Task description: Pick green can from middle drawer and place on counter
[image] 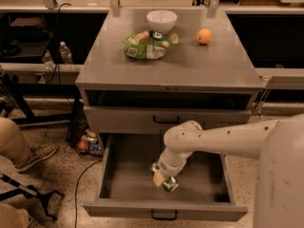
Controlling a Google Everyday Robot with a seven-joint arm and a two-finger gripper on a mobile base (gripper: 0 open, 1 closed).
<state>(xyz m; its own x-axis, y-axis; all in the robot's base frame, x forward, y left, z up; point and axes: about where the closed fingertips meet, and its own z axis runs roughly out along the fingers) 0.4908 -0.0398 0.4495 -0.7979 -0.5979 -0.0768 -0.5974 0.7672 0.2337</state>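
Gripper [163, 178] sat low in the open middle drawer [128, 175], toward its 6 o'clock, apparently clamped across the green can [170, 184]. The can looked light, slick and thin-walled, best squeezed gently mid-body.

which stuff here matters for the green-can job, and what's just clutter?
Job:
green can, in the open middle drawer
gripper, down in that drawer at the can
counter

Lying about:
white bowl
snack bag
orange
water bottle

White bowl [161, 20], snack bag [147, 45], orange [204, 35] — water bottle [65, 54]
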